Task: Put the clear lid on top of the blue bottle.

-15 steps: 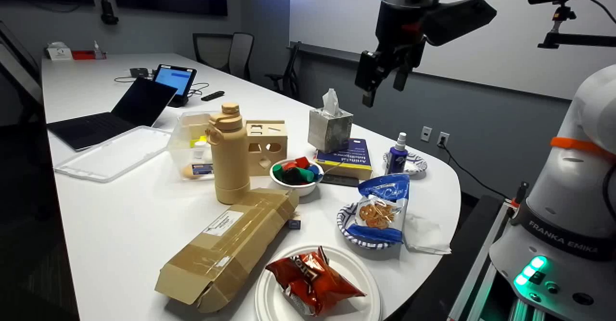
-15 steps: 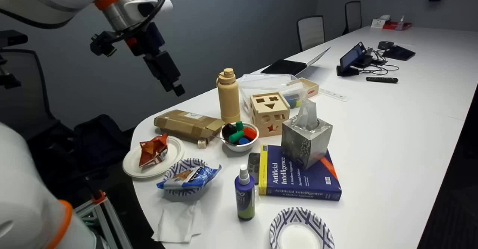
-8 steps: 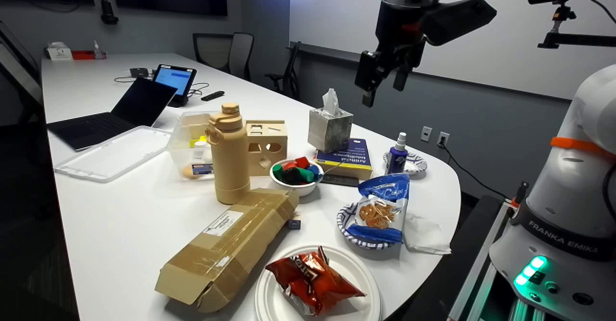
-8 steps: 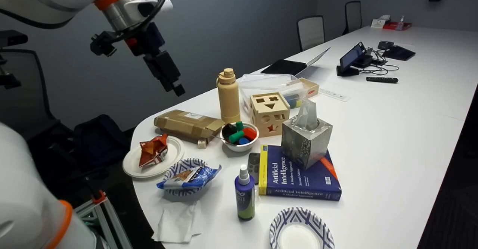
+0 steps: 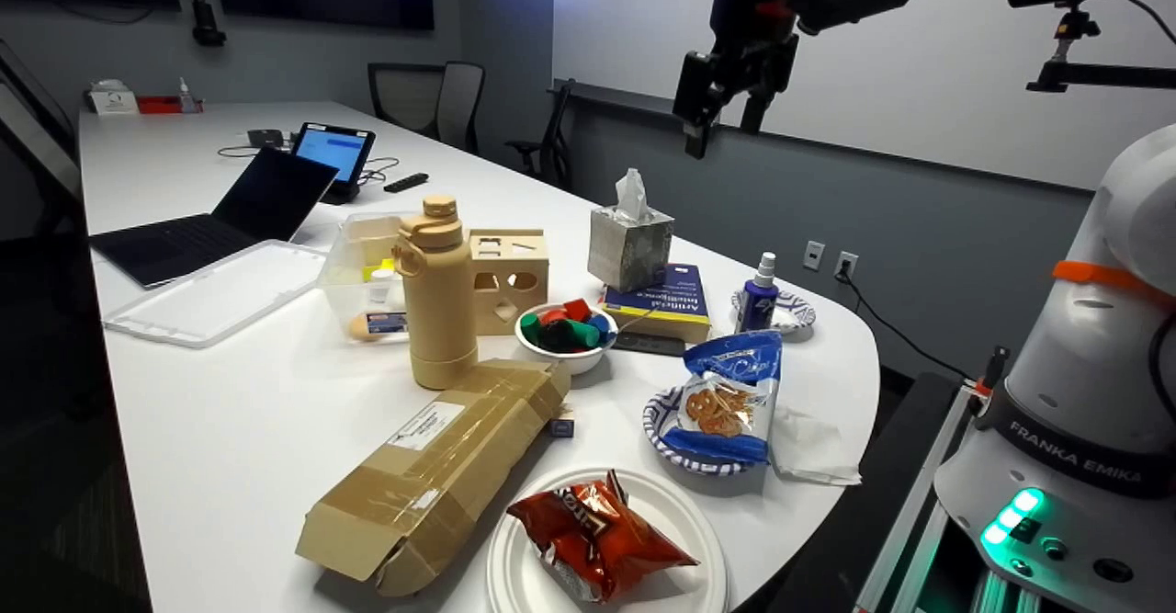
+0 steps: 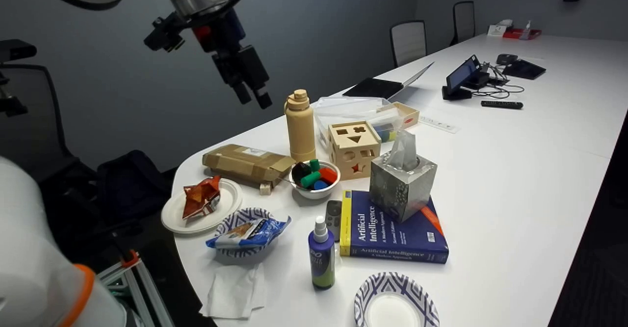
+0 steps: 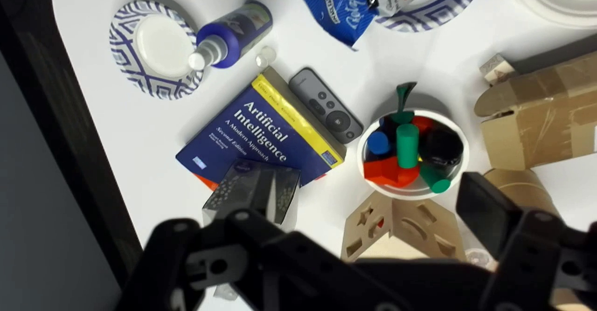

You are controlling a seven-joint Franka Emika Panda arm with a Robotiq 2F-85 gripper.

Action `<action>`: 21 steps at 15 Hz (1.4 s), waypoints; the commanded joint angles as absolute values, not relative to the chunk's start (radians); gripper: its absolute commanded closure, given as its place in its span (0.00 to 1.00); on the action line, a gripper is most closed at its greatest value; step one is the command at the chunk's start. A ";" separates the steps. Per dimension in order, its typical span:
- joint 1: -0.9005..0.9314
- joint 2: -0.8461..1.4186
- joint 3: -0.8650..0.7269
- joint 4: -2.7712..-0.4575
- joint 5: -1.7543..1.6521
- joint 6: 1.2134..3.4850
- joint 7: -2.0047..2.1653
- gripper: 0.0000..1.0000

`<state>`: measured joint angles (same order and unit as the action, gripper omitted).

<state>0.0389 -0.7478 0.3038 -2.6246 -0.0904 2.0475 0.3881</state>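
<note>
The blue bottle (image 5: 757, 305) stands upright on the white table, with a white spray top. It also shows in an exterior view (image 6: 322, 263) and in the wrist view (image 7: 240, 30). The small round clear lid (image 7: 266, 56) lies on the table between the bottle and the book's corner in the wrist view; I cannot make it out clearly in the exterior views. My gripper (image 5: 724, 133) is open and empty, high above the table; it also shows in an exterior view (image 6: 253, 99) and in the wrist view (image 7: 375, 196). It is well away from both lid and bottle.
A blue book (image 6: 392, 238) bears a tissue box (image 6: 405, 185), beside a grey remote (image 7: 326, 106). A bowl of blocks (image 6: 314, 194), a wooden shape box (image 6: 355, 150) and a tall tan flask (image 6: 301, 131) stand nearby. A patterned plate (image 6: 360, 302) and snack packet (image 6: 250, 233) flank the bottle.
The arm was still between the two earlier frames. Since then, my gripper has risen, shifting right in one exterior view and hardly sideways in another. It stays open, and the table objects have not moved.
</note>
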 commanded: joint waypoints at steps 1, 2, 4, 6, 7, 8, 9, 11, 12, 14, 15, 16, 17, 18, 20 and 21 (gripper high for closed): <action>-0.009 -0.587 0.197 -2.456 -0.119 2.014 0.271 0.00; -0.016 -0.541 0.165 -2.426 -0.112 2.017 0.239 0.00; -0.019 -0.457 0.109 -2.377 -0.089 2.015 0.185 0.00; -0.017 -0.368 0.055 -2.351 -0.064 2.029 0.129 0.00; -0.016 -0.327 0.032 -2.347 -0.051 2.039 0.104 0.00; -0.021 -0.281 0.012 -2.345 -0.043 2.052 0.086 0.00; -0.022 -0.247 -0.003 -2.343 -0.029 2.059 0.070 0.00; -0.030 -0.178 -0.029 -2.347 -0.014 2.089 0.049 0.00; -0.034 -0.154 -0.039 -2.356 -0.005 2.109 0.050 0.00; -0.044 -0.110 -0.060 -2.375 0.013 2.161 0.034 0.00; -0.049 -0.094 -0.066 -2.385 0.019 2.181 0.034 0.00; -0.054 -0.078 -0.073 -2.396 0.026 2.209 0.031 0.00; -0.060 -0.055 -0.079 -2.399 0.026 2.238 0.029 0.00; -0.066 -0.030 -0.084 -2.403 0.030 2.267 0.020 0.00; -0.075 0.018 -0.094 -2.404 0.039 2.322 0.006 0.00; -0.080 0.046 -0.098 -2.402 0.050 2.350 -0.008 0.00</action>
